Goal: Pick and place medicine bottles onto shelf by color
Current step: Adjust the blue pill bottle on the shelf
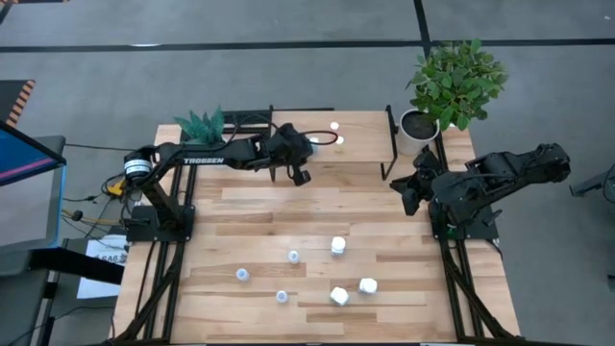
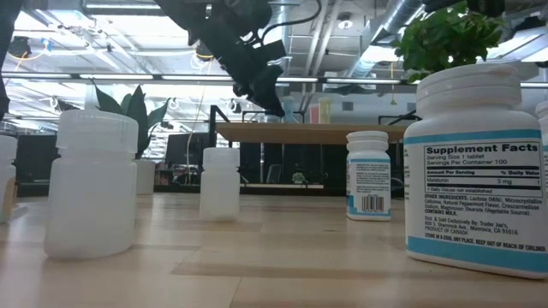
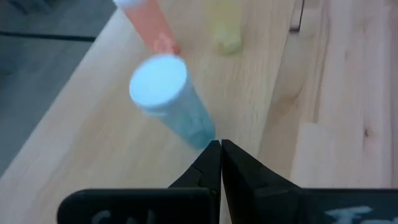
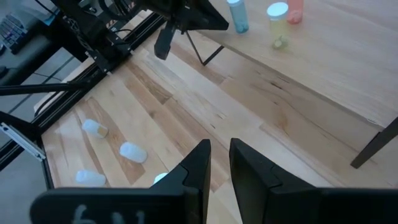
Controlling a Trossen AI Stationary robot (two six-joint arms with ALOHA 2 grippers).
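Observation:
The shelf point(image 1: 360, 130) stands at the back middle of the table. Three bottles stand on it: a pale blue one point(image 3: 158, 81), an orange one point(image 3: 146, 15) and a yellowish one point(image 3: 227, 31). My left gripper point(image 3: 221, 149) is shut and empty, its tips just short of the blue bottle's base; in the high view it point(image 1: 300, 176) is at the shelf's front left. Several white bottles point(image 1: 338, 246) stand scattered on the front of the table. My right gripper point(image 1: 408, 187) waits beside the shelf's right end, fingers a narrow gap apart and empty.
A white pot with a green plant point(image 1: 420, 127) stands at the back right corner, and a smaller plant point(image 1: 202, 125) at the back left. In the low view a big labelled bottle point(image 2: 475, 167) stands close on the right.

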